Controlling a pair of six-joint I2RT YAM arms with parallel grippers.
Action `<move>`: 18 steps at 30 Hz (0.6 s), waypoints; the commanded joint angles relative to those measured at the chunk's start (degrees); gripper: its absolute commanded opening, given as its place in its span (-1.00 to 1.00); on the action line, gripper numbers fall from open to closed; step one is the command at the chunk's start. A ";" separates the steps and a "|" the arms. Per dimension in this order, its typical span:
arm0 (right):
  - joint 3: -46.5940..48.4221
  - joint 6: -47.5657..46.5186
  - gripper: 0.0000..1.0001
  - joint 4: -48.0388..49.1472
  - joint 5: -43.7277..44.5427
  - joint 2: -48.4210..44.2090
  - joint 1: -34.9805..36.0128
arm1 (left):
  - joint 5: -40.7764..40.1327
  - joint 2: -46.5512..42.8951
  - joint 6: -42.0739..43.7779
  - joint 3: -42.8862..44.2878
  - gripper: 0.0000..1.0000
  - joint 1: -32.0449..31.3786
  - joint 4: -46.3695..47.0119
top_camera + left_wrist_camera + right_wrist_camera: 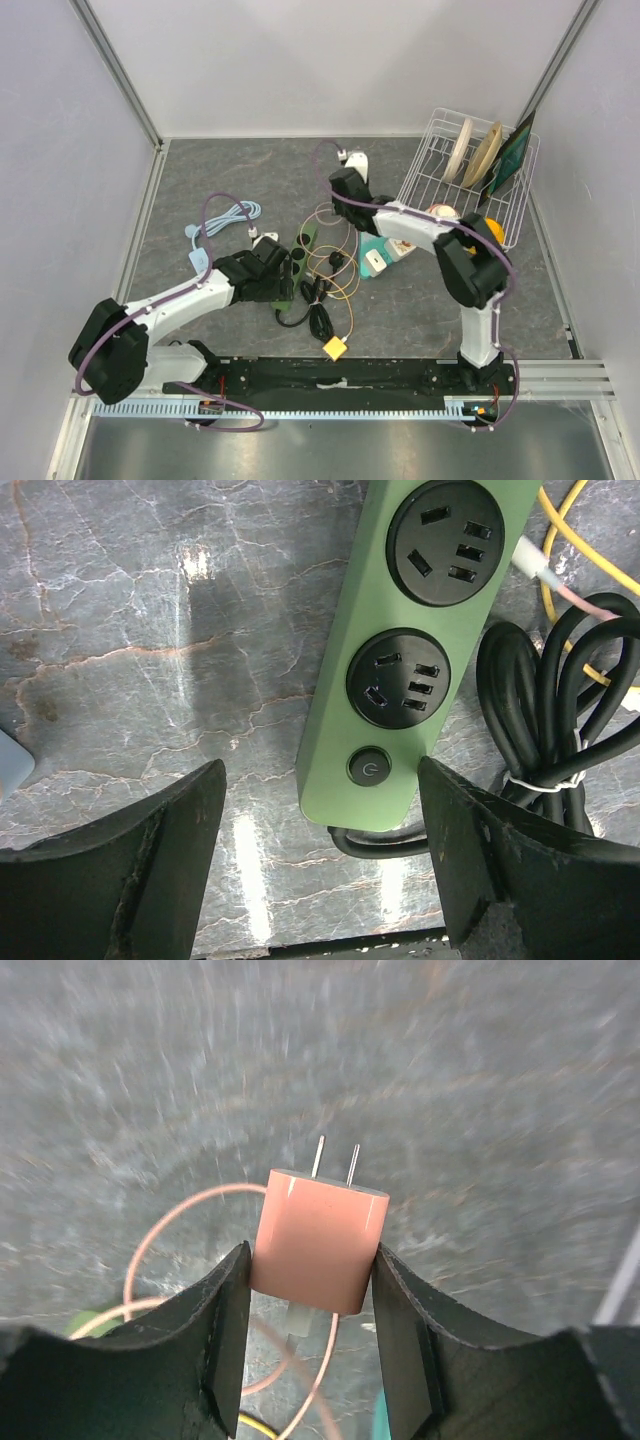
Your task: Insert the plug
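Right now your right gripper (312,1260) pinches the plug (320,1235), both fingers pressed flat against the sides of its pink body. Its two prongs (335,1160) point away from the wrist, over table (480,1080) that is blurred in that view. A pink cable (150,1240) loops below and behind the plug. In the top view this gripper sits past the far end of the strip (300,255) and off to its right, clearly apart from it, with the rack (430,170) further right.

Your left gripper (320,770) is spread wide, with nothing held. The near end of the green strip lies between its fingers, and the switch (368,767) sits nearer the right finger than the left. The left finger is clear of the strip. The right finger is just beside its edge, and you cannot tell if it touches. Two round black sockets (405,678) lie beyond the switch, both unfilled. A tied black cord (560,700) lies just right of the strip, and a yellow wire (575,590) runs behind it.
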 commanded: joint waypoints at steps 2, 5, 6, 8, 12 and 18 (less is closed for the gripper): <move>2.82 -10.09 -0.96 -0.51 4.35 -16.36 -4.02 | -0.56 -0.31 -1.94 0.39 0.67 -0.18 2.26; 4.31 -16.06 -0.95 -0.95 3.30 -21.47 -6.83 | -0.56 -1.45 -2.20 0.13 0.66 -0.18 2.26; 4.76 -17.14 -0.92 -1.22 2.33 -22.53 -8.23 | -0.64 -1.98 -2.20 0.21 0.66 -0.18 2.26; 6.25 -20.03 -0.88 -1.83 1.19 -25.16 -9.47 | -1.08 -2.60 -2.38 0.13 0.65 -0.18 1.91; 8.01 -24.16 -0.88 -2.88 -1.18 -29.21 -11.32 | -1.96 -4.53 -2.64 0.48 0.65 -0.18 1.03; 4.33 -29.36 -0.93 -4.98 -21.01 -36.33 -11.32 | -3.46 -9.71 -2.91 2.59 0.65 -0.18 -1.08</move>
